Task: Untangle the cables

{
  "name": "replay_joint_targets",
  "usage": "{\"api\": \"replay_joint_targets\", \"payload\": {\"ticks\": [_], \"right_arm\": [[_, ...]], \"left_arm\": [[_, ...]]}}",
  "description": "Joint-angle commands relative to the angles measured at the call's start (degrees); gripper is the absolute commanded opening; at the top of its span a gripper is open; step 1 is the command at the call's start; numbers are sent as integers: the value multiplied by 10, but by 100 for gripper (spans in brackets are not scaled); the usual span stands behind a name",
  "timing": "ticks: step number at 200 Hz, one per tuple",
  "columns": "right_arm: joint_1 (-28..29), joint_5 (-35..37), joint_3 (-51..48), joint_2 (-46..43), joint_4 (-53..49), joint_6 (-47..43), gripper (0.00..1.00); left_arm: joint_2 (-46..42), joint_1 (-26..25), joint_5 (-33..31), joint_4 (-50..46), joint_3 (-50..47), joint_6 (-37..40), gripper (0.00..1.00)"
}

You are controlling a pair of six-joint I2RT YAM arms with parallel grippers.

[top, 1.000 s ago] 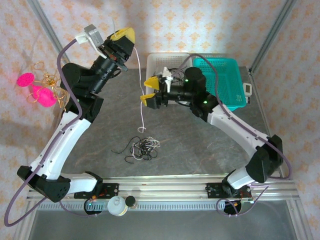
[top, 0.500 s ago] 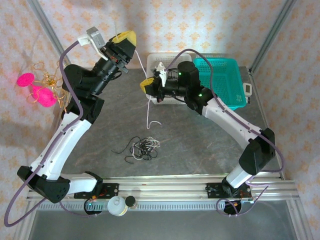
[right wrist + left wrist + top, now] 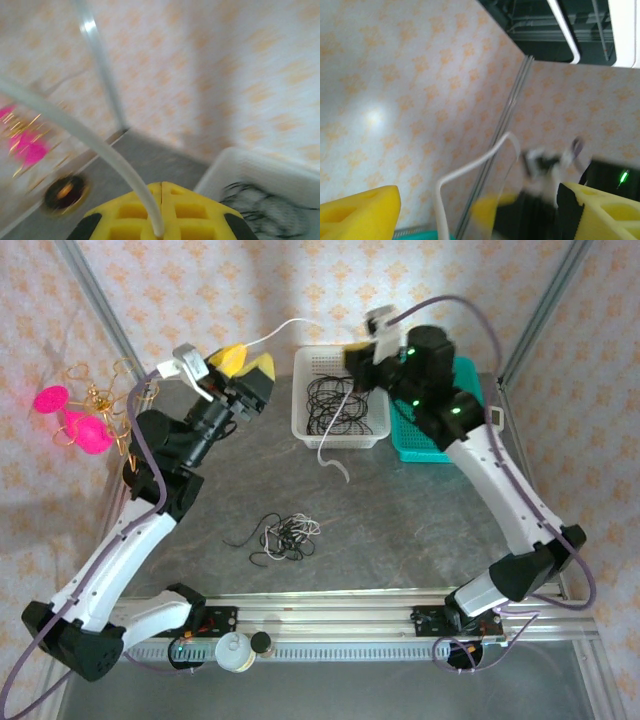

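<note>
**Enclosure.** Cream wallpaper with an orange floral motif (image 3: 200, 280) on the walls, and bare aluminium corner posts (image 3: 540, 310).

**Surface.** Grey marbled tabletop (image 3: 420, 530) with an aluminium rail (image 3: 330, 608) along its 6 o'clock edge.

**Containers.** Teal slotted plastic basket (image 3: 415, 445) at 1 o'clock. Just beside it at 12 o'clock is a white slotted plastic basket (image 3: 305, 425) holding coiled black cables (image 3: 335, 405).

**Wall item.** Pink discs on gold wire (image 3: 75, 420) at 9 o'clock.

**Left gripper** (image 3: 245, 360) (image 3: 480, 215). Raised at 11 o'clock with its yellow fingers spread wide. Nothing is pinched between them.

**Right gripper** (image 3: 358, 352) (image 3: 161, 200). Raised over the white basket, with its yellow fingers pressed together on the thin white cable (image 3: 330, 460) (image 3: 115, 160).

**Thin white cable.** One length runs from the right gripper toward 9 o'clock and arches across to the left gripper. The other hangs toward 7 o'clock past the basket front, and its free end hooks toward 4 o'clock near the tabletop. I cannot tell if it touches.

**Loose tangle of black and white cables** (image 3: 285, 535). It lies flat on the tabletop at 7 o'clock from the centre, well apart from both grippers, with a black tail trailing toward 9 o'clock.
</note>
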Motion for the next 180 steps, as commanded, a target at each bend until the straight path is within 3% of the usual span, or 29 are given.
{"api": "replay_joint_targets", "payload": {"ticks": [1, 33, 63, 91, 180], "right_arm": [[-36, 171, 61, -6, -75, 13, 0], [-86, 256, 148, 40, -85, -6, 0], [-163, 250, 222, 111, -85, 6, 0], [-201, 280, 256, 180, -82, 9, 0], [-266, 244, 188, 297, -40, 72, 0]], "left_arm": [[-34, 4, 1, 3, -54, -18, 82], [-80, 4, 21, -13, -140, -26, 82], [-110, 5, 33, -38, -205, -35, 82], [-134, 4, 38, -44, -256, -48, 82], [-166, 5, 23, -43, -337, -95, 80]]}}
